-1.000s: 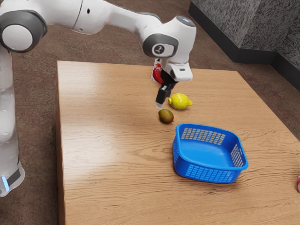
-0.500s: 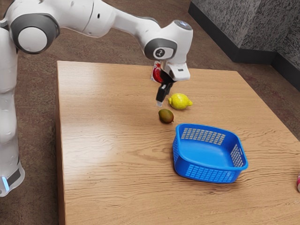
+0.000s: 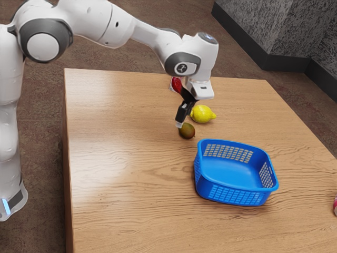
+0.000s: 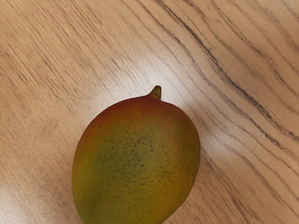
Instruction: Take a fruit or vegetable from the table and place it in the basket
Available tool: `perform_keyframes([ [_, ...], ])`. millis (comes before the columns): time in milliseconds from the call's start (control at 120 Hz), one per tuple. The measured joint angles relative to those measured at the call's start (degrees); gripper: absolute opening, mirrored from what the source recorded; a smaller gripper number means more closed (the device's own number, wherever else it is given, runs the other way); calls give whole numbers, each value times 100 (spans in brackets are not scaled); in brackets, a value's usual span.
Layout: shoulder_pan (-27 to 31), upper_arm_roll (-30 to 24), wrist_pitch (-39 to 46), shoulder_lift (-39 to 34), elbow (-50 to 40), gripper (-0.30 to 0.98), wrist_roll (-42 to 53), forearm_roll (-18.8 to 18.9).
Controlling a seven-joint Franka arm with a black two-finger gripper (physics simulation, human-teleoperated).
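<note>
The white arm (image 3: 92, 21) is wearing dark grey joint rings (image 3: 65, 37) and a low blue strip (image 3: 6, 206); the end effector (image 3: 179, 125) is looking black, perhaps pale-tipped.

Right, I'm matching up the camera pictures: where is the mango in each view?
Exterior view: the mango lies near the middle, by the gripper's tip, close to the lemon.
Wrist view: large and close, cut off by the picture's edge, stem visible.
Shared landmark: the table's wood grain.

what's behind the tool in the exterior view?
Part of a red-and-white object on the table. The tool and arm cover the rest, so its full shape and what it is can't be told.
</note>
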Motion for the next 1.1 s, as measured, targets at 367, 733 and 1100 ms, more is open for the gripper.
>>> perform_keyframes([
  [367, -18, -6, 257, 288, 30, 68, 47, -138],
  [733, -36, -18, 377, 543, 114, 56, 66, -199],
  [1100, -39, -19, 396, 555, 192, 30, -78, -250],
])
